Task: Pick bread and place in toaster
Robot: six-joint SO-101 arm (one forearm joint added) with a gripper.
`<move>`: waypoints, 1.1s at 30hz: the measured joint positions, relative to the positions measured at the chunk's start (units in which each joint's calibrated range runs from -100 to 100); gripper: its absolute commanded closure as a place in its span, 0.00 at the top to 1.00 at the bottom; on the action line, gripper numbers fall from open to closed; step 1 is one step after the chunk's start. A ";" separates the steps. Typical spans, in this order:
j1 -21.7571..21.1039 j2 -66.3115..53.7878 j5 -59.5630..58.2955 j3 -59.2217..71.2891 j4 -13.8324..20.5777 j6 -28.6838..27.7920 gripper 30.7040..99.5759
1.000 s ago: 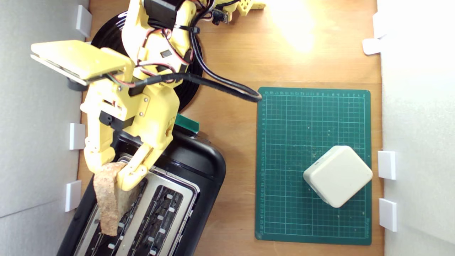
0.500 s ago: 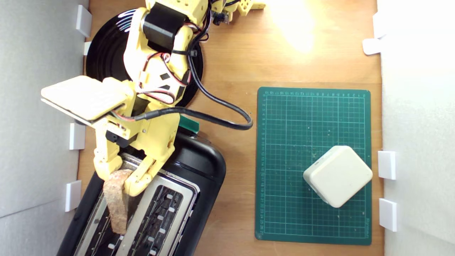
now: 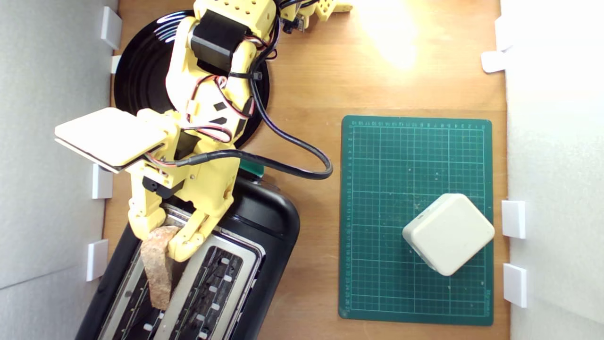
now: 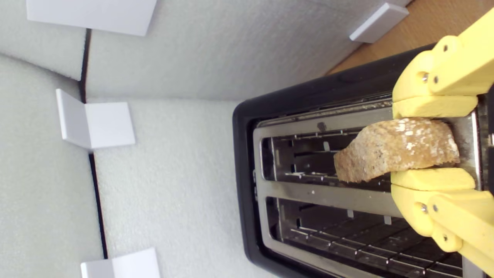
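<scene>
The yellow gripper (image 3: 163, 236) is letting go of the edge-on bread, its jaws opening at both faces of the slice near the crust. The slice is resting in the toaster (image 3: 264, 222), in the slot on the exterior view's left (the wrist view shows its lower edge dipping into that slot's mouth (image 4: 305, 162)). Behind the arm a black plate (image 3: 141, 71) is lying on the tabletop (image 3: 306, 85), and a cream block (image 3: 448, 233) is sitting on the green mat (image 3: 377, 189).

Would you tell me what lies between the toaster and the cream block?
Exterior view: bare wood tabletop and green cutting mat separate toaster from cream block.
</scene>
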 measured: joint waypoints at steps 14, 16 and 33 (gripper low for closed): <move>-0.82 -1.85 0.08 0.09 -0.09 0.72 0.74; -0.64 -3.44 0.08 0.09 -0.09 1.55 0.74; -5.68 -25.96 0.08 0.09 -0.09 -9.78 0.74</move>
